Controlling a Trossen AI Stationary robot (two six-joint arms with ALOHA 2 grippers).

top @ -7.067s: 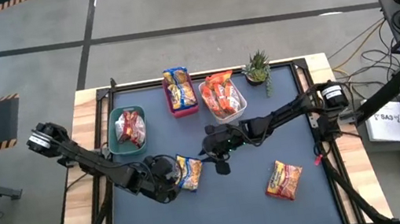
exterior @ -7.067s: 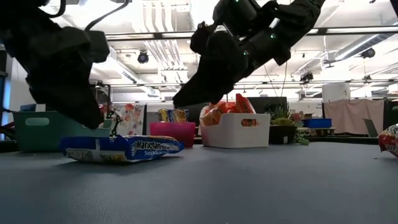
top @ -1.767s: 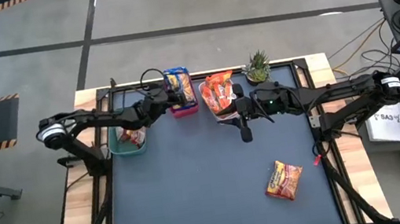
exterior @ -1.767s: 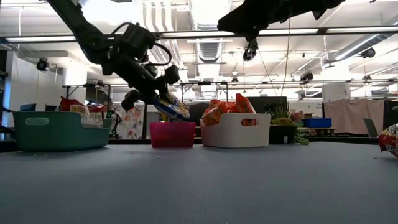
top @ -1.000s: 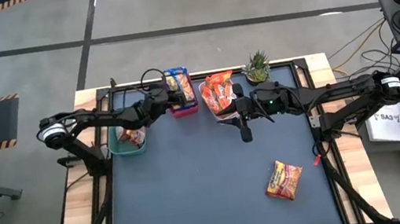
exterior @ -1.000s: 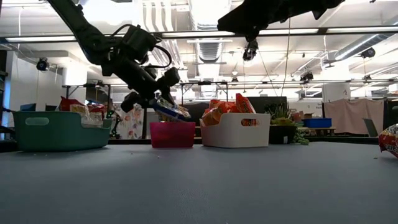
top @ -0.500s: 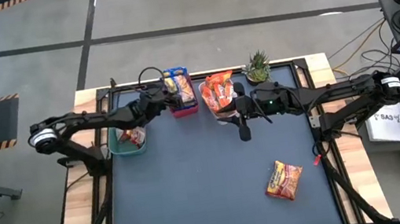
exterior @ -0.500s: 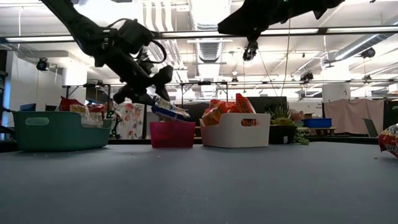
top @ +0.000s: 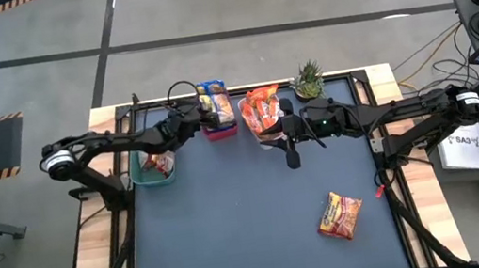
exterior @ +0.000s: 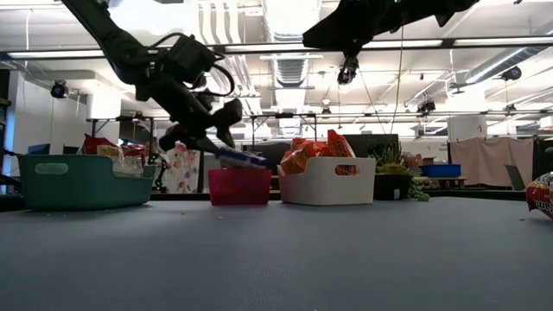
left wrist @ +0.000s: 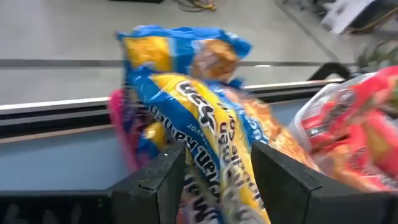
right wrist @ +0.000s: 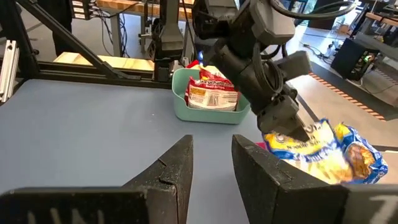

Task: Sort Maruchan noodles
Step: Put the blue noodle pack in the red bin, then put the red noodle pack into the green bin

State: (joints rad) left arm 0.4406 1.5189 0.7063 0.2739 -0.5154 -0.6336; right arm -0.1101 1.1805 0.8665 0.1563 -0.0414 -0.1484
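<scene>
Dropping yellow-blue noodle packet (left wrist: 205, 149) into red bin (top: 219, 129); left gripper (top: 204, 117) fingers parted around it; right gripper (top: 293, 157) fingers apart, empty, hovering; next: orange packet (top: 339, 214) on surface

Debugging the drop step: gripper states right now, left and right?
Left gripper: over the pink plastic bin, fingers around a yellow-and-blue plastic noodle packet; gripped or released cannot be told.
Right gripper: open, empty, beside the white plastic bin.
</scene>
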